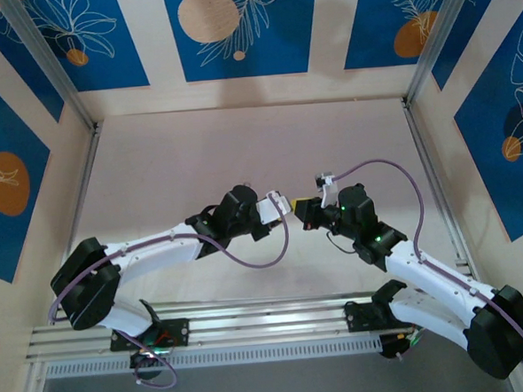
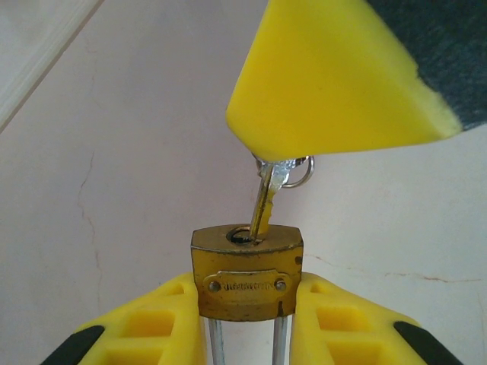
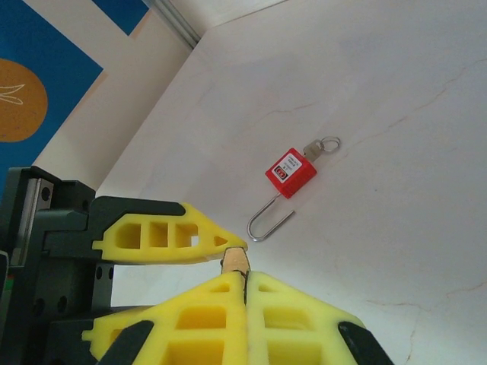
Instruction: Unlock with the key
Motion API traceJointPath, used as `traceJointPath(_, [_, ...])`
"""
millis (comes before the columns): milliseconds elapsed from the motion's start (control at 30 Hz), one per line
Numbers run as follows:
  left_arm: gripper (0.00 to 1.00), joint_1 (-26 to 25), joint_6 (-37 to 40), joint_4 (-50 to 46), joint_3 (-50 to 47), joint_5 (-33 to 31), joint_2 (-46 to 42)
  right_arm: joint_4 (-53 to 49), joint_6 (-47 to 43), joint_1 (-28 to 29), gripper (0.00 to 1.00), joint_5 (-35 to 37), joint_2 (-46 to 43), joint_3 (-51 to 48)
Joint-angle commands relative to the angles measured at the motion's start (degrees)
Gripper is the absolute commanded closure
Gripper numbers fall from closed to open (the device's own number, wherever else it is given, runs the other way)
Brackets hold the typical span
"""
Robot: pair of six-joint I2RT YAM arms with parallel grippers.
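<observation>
So here's where you're at. Your left end effector (image 2: 245, 304) is clamped around the body of the brass padlock (image 2: 245, 274), part-way open because the lock fills the gap. The keyhole faces away from the wrist. Your right end effector (image 3: 245, 283) is pinched fully closed on the head of the key (image 2: 266, 199), with the key ring (image 2: 303, 171) poking out beside it. The two meet around the middle of the overhead frame.

The bit that matters: the key's tip sits in the keyhole at the top of the lock. In the left wrist view the blade runs from there up and slightly right, to the yellow finger in the upper right. So its long axis leans a little off the lock's own line instead of going straight in. I'd guess you want to line it up, push along that axis with the right arm, then twist. Forced in at a lean, it may bind or slip in the pinch.

Ignore the red padlock (image 3: 291, 173) lying on the desk (image 3: 396, 91); it's got its own key.
</observation>
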Motion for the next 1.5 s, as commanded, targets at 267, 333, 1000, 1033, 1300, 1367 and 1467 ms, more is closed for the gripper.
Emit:
traceJointPath(267, [0.75, -0.78, 0.61, 1.76, 0.17, -0.67, 0.12, 0.85, 0.33, -0.23, 1.0, -0.42, 1.67, 0.48])
traceJointPath(333, [0.75, -0.7, 0.84, 1.86, 0.09, -0.8, -0.07, 0.81, 0.31, -0.34, 1.0, -0.03, 1.76, 0.19])
traceJointPath(1000, [0.75, -1.83, 1.22, 1.78, 1.21, 0.21, 0.01, 1.68, 0.15, 0.04, 1.0, -3.1, 5.39, 1.02])
traceJointPath(1033, [0.75, -1.83, 1.15, 1.76, 1.38, 0.21, 0.1, 1.74, 0.12, 0.1, 1.0, -3.02, 5.44, 1.05])
traceJointPath(1300, [0.76, -2.41, 1.13, 3.07, 2.66, 0.61, 0.82, 2.17, -0.62, 0.49, 1.0, -3.8, 7.94, 1.56])
traceJointPath(1367, [0.76, -2.45, 1.03, 3.31, 2.96, 0.82, 0.83, 1.88, -1.0, 0.5, 1.0, -3.96, 8.24, 1.93])
traceJointPath(1467, [0.76, -2.68, 0.7, 4.0, 3.12, 1.07, 0.83, 1.68, -1.52, 0.62, 1.0, -4.42, 8.84, 2.36])
